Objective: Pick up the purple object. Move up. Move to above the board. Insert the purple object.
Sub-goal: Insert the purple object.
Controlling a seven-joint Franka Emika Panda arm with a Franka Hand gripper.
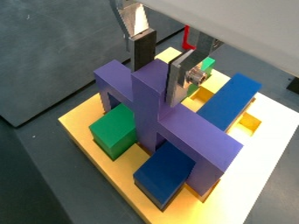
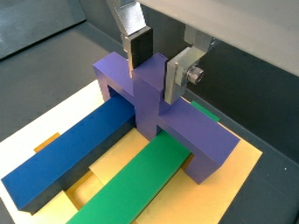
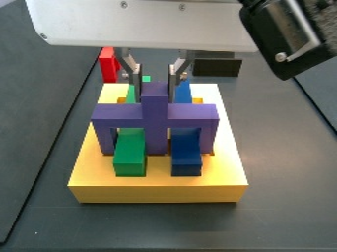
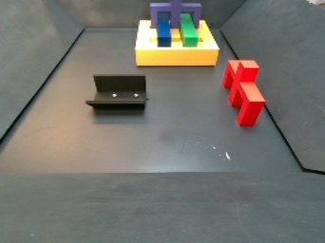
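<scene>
1. In a side view, the fixture (image 4: 117, 92) stands on the floor at left, well apart from the board (image 4: 177, 55), with a red block (image 4: 244, 90) to the right.
2. The purple object (image 3: 154, 118) sits on the board (image 3: 161, 177), crossbar across it, prongs pointing down into the slots, long middle bar standing upright.
3. A green block (image 3: 129, 153) and a blue block (image 3: 188, 152) flank it.
4. The gripper (image 2: 156, 59) straddles the middle bar's top end, fingers (image 2: 177, 74) close beside it; whether they press it I cannot tell.
</scene>
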